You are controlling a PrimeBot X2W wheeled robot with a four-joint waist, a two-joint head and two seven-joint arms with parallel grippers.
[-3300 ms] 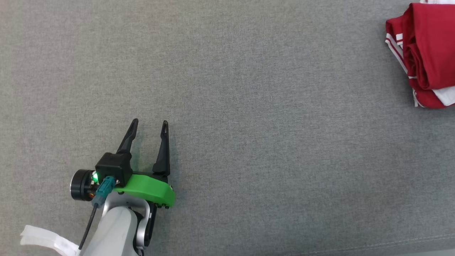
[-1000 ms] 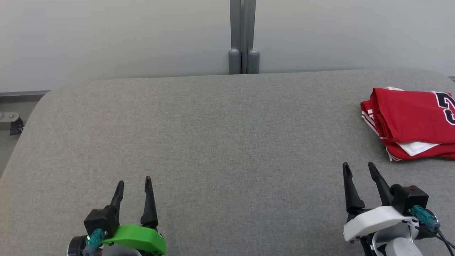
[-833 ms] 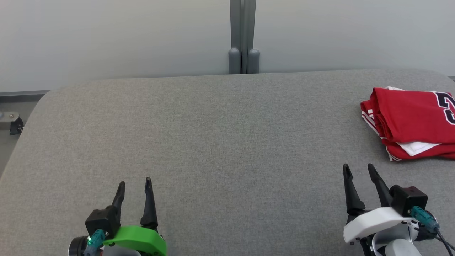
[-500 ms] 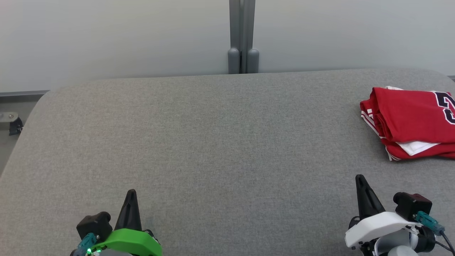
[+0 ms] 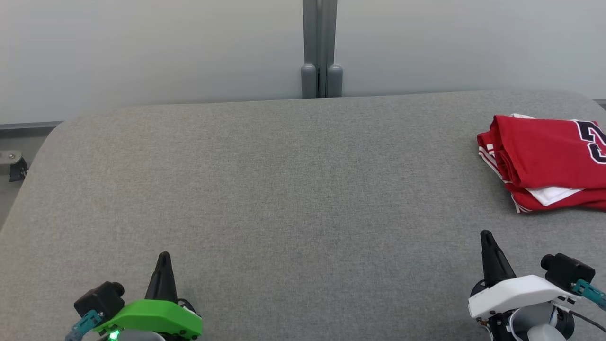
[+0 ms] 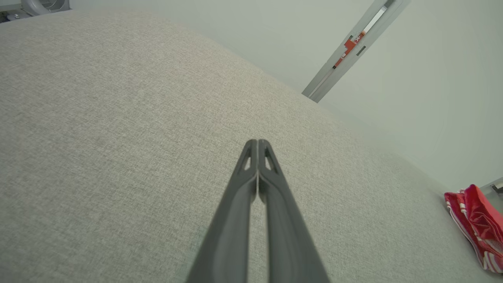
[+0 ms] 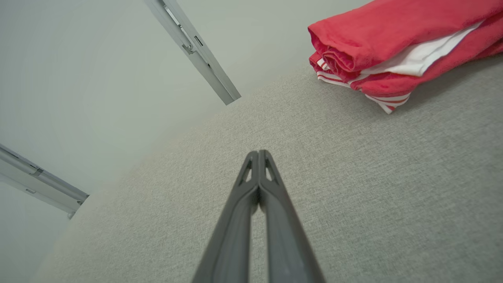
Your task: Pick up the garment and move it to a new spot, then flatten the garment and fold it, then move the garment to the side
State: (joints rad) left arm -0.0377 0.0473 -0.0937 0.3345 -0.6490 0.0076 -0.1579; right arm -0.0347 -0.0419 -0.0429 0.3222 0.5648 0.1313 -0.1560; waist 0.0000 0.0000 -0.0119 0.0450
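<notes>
1. Currently the red jersey [image 5: 539, 161] lies folded at the far right of the grey fabric-covered worktop [image 5: 284, 189]. The head view's right edge cuts it off. It shows white striped trim, a white inner layer at the near edge, and part of a dark numeral.
2. The left tool [image 5: 164, 258] sits low at the near left with its fingers pressed together and nothing between them. The left wrist view confirms this: the tips [image 6: 257, 143] meet over bare fabric, and the jersey [image 6: 477, 220] is well apart at the far right.
3. The right tool [image 5: 486, 237] is likewise closed and empty, near the jersey's near-left corner but not touching it. In the right wrist view the tips [image 7: 258, 153] point past the bundle [image 7: 393, 31], with worktop visible between them.
4. Judgement on progress: the garment looks folded and set to the side, so little seems left to do.
5. Judgement on handling: it is light, soft and limp, not fragile. It is probably a thin, slick knit, so the layers are likely to slide over each other.
6. Grip advice: take the thick rolled fold at the left edge and pinch through the whole stack. Catching only the top layer would likely peel the fold open. A second hold along the near edge would keep the bundle flat.
</notes>
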